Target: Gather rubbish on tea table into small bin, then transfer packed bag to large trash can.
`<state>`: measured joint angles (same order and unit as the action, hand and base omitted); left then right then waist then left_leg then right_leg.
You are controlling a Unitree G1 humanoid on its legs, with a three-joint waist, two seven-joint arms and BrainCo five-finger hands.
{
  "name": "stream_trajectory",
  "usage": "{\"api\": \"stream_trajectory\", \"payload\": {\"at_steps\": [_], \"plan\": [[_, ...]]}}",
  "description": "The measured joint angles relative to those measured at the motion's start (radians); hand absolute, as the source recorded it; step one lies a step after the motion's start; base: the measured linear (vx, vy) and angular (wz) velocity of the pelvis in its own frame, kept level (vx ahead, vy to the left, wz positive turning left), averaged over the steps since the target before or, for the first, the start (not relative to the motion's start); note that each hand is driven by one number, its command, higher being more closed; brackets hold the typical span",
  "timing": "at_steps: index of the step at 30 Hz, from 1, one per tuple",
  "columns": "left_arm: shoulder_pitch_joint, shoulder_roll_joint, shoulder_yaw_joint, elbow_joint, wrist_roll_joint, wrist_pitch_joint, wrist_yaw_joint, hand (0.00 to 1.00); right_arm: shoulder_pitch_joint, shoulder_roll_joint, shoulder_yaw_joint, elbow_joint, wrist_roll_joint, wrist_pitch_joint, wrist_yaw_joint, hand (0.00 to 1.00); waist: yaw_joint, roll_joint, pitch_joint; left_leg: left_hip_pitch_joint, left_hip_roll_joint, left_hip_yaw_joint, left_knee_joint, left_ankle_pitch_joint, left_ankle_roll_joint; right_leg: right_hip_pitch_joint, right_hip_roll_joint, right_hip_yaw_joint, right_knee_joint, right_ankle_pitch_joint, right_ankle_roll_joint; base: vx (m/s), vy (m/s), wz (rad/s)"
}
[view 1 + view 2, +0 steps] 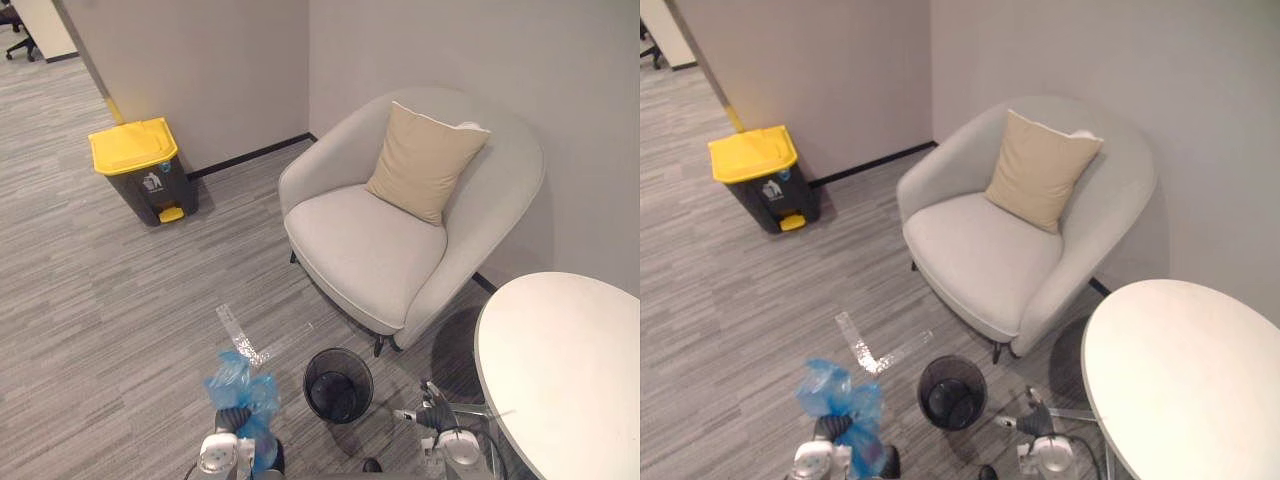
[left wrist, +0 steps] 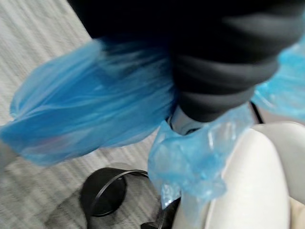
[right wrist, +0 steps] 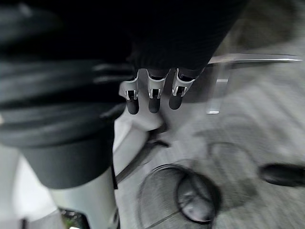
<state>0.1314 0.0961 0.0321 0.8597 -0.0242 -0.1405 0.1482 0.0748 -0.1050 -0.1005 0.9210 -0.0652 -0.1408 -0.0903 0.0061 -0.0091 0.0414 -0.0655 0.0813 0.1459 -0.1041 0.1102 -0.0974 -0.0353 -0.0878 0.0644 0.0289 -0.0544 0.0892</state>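
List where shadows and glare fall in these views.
Left eye view: the round table casts a dark shadow on the carpet beneath its edge; the floor tape glints. Right eye view: the armchair throws a soft shadow on the wall beside it.

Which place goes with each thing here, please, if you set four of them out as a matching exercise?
Things:
1. bag
2. small bin
3. yellow-lidded can
4. cushion

Places:
A. on the armchair
B. at the left hand
C. by the wall
D. on the floor before the armchair

Pairs: 1-B, 2-D, 3-C, 4-A
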Motion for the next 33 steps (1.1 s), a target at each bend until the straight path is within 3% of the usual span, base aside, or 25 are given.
{"api": "stream_trajectory", "payload": {"at_steps": [4, 8, 9, 10, 11, 12, 14, 15, 16, 17, 18, 19, 20, 21, 23, 24, 25, 27, 29, 31, 33], "plan": [[0.0, -0.008, 0.048, 0.043, -0.014, 0.0, 0.0, 1.0, -0.024, 0.021, -0.044, 0.04, 0.033, 0.018, -0.015, 0.0, 0.005, 0.0, 0.043, 0.016, 0.002, 0.036, 0.001, -0.002, 0.003, -0.013, 0.001, 0.031, 0.022, 0.004, 0.003, -0.03, 0.009, -0.29], [-0.026, -0.029, 0.068, 0.033, -0.025, 0.0, 0.0, 1.0, -0.045, 0.059, -0.044, 0.01, 0.038, 0.029, -0.033, 0.0, 0.028, -0.013, 0.091, -0.092, 0.018, 0.061, 0.166, -0.07, 0.017, -0.11, 0.005, 0.042, 0.14, 0.003, 0.003, -0.09, -0.005, -0.21], [-0.033, -0.048, 0.071, 0.011, -0.036, 0.0, 0.001, 1.0, -0.044, 0.069, -0.044, -0.011, 0.038, 0.032, -0.038, 0.0, 0.033, -0.003, 0.096, -0.133, 0.045, 0.058, 0.232, -0.105, 0.034, -0.132, 0.005, 0.029, 0.191, -0.017, 0.008, -0.13, -0.011, 0.13], [-0.039, -0.062, 0.082, -0.008, -0.039, -0.001, 0.0, 1.0, -0.048, 0.08, -0.043, -0.022, 0.038, 0.034, -0.039, 0.0, 0.039, -0.001, 0.102, -0.146, 0.048, 0.055, 0.268, -0.116, 0.038, -0.175, 0.0, -0.002, 0.377, -0.098, 0.001, -0.11, -0.007, 0.17], [-0.039, -0.065, 0.087, -0.014, -0.039, -0.001, 0.0, 1.0, -0.041, 0.084, -0.043, -0.03, 0.038, 0.036, -0.039, 0.0, 0.043, -0.001, 0.103, -0.147, 0.046, 0.051, 0.278, -0.119, 0.038, -0.188, -0.003, -0.005, 0.458, -0.123, 0.006, -0.09, -0.055, 0.36], [-0.029, -0.072, 0.092, -0.033, -0.039, -0.001, 0.001, 1.0, -0.028, 0.094, -0.038, -0.044, 0.039, 0.035, -0.041, 0.0, 0.052, -0.009, 0.1, -0.151, 0.039, 0.028, 0.308, -0.126, 0.036, -0.19, -0.007, -0.001, 0.647, -0.184, 0.028, -0.11, -0.125, 0.45], [-0.005, -0.071, 0.104, -0.062, -0.039, -0.001, 0.001, 1.0, -0.028, 0.102, -0.024, -0.05, 0.043, 0.035, -0.042, 0.0, 0.059, -0.03, 0.084, -0.182, 0.028, 0.004, 0.338, -0.125, 0.034, -0.171, -0.011, 0.017, 0.769, -0.22, 0.056, -0.14, -0.204, 0.48], [0.007, -0.073, 0.108, -0.074, -0.039, -0.001, 0.002, 1.0, -0.027, 0.103, -0.014, -0.064, 0.046, 0.035, -0.045, 0.0, 0.068, -0.053, 0.072, -0.212, 0.026, -0.01, 0.367, -0.116, 0.022, -0.156, -0.003, 0.038, 0.735, -0.261, 0.061, -0.14, -0.233, 0.31], [0.0, -0.088, 0.111, -0.076, -0.039, 0.001, 0.002, 1.0, -0.033, 0.099, -0.016, -0.087, 0.046, 0.035, -0.048, 0.0, 0.084, -0.03, 0.067, -0.24, 0.037, -0.028, 0.365, -0.097, 0.009, -0.153, 0.025, 0.033, 0.673, -0.28, 0.042, -0.12, -0.207, 0.18], [0.001, -0.098, 0.111, -0.081, -0.039, 0.0, 0.002, 1.0, -0.033, 0.094, -0.016, -0.096, 0.047, 0.034, -0.051, 0.0, 0.095, -0.02, 0.061, -0.252, 0.042, -0.037, 0.355, -0.088, 0.02, -0.15, 0.036, 0.031, 0.639, -0.29, 0.027, -0.16, -0.176, -0.06], [0.001, -0.113, 0.105, -0.094, -0.039, -0.005, 0.002, 1.0, -0.034, 0.083, -0.016, -0.119, 0.049, 0.034, -0.061, 0.0, 0.118, -0.006, 0.057, -0.274, 0.045, -0.049, 0.326, -0.053, 0.033, -0.135, 0.046, 0.02, 0.56, -0.333, -0.015, -0.19, -0.187, -0.05], [-0.002, -0.118, 0.096, -0.09, -0.04, -0.005, 0.003, 1.0, -0.043, 0.08, -0.014, -0.126, 0.053, 0.03, -0.067, 0.0, 0.117, -0.004, 0.057, -0.292, 0.043, -0.058, 0.31, -0.025, 0.013, -0.137, 0.046, 0.009, 0.526, -0.37, -0.039, -0.27, -0.234, 0.42], [-0.022, -0.122, 0.07, -0.082, -0.043, 0.0, 0.002, 1.0, -0.054, 0.065, -0.014, -0.126, 0.067, 0.031, -0.076, 0.0, 0.097, 0.026, 0.069, -0.316, 0.045, -0.104, 0.284, 0.02, 0.012, -0.144, 0.059, -0.035, 0.524, -0.379, -0.053, -0.26, -0.181, 0.85], [-0.031, -0.129, 0.049, -0.083, -0.046, 0.0, 0.002, 1.0, -0.047, 0.064, -0.015, -0.123, 0.067, 0.032, -0.084, 0.0, 0.089, 0.036, 0.074, -0.316, 0.045, -0.131, 0.25, 0.047, 0.022, -0.144, 0.065, -0.072, 0.527, -0.376, -0.059, -0.3, -0.179, 1.22], [-0.033, -0.145, 0.024, -0.081, -0.048, 0.0, 0.002, 1.0, -0.024, 0.071, -0.02, -0.122, 0.067, 0.038, -0.092, 0.0, 0.084, 0.048, 0.073, -0.314, 0.063, -0.122, 0.193, -0.011, 0.028, -0.128, 0.068, -0.148, 0.484, -0.348, -0.096, -0.25, -0.083, 0.97], [-0.045, -0.143, 0.02, -0.087, -0.046, 0.0, 0.001, 1.0, -0.032, 0.099, -0.033, -0.122, 0.066, 0.038, -0.101, 0.0, 0.07, 0.018, 0.09, -0.323, 0.067, -0.06, 0.237, -0.048, 0.041, -0.113, 0.036, -0.199, 0.441, -0.314, -0.116, -0.14, 0.014, 0.65], [-0.052, -0.143, 0.021, -0.089, -0.046, -0.002, 0.002, 1.0, -0.035, 0.104, -0.039, -0.122, 0.066, 0.038, -0.105, 0.0, 0.071, 0.006, 0.098, -0.329, 0.065, -0.036, 0.283, -0.048, 0.041, -0.112, 0.026, -0.207, 0.433, -0.304, -0.121, -0.16, -0.06, 0.84], [-0.07, -0.144, 0.007, -0.08, -0.046, -0.001, 0.001, 1.0, -0.029, 0.099, -0.045, -0.121, 0.066, 0.038, -0.11, 0.0, 0.067, -0.005, 0.096, -0.339, 0.074, 0.051, 0.579, -0.116, 0.062, -0.109, -0.012, -0.284, 0.4, -0.267, -0.125, -0.17, -0.052, 0.79], [-0.078, -0.144, 0.009, -0.053, -0.045, 0.0, 0.002, 1.0, -0.019, 0.099, -0.048, -0.118, 0.066, 0.04, -0.11, 0.0, 0.051, 0.01, 0.087, -0.268, 0.104, 0.107, 0.63, -0.24, 0.058, -0.107, -0.034, -0.337, 0.401, -0.26, -0.115, -0.1, 0.069, 0.79], [-0.085, -0.143, 0.007, -0.023, -0.038, 0.001, 0.002, 1.0, -0.015, 0.1, -0.059, -0.091, 0.065, 0.041, -0.108, 0.0, 0.048, 0.015, 0.084, -0.209, 0.119, 0.142, 0.592, -0.29, 0.052, -0.106, -0.05, -0.372, 0.397, -0.252, -0.099, -0.07, 0.13, 0.67], [-0.098, -0.13, -0.002, 0.013, -0.037, 0.002, 0.002, 1.0, -0.036, 0.093, -0.079, -0.033, 0.065, 0.044, -0.107, 0.0, 0.043, 0.017, 0.076, -0.186, 0.087, 0.146, 0.481, -0.28, 0.019, -0.097, -0.051, -0.381, 0.349, -0.232, -0.06, -0.06, 0.202, 0.65]]}}
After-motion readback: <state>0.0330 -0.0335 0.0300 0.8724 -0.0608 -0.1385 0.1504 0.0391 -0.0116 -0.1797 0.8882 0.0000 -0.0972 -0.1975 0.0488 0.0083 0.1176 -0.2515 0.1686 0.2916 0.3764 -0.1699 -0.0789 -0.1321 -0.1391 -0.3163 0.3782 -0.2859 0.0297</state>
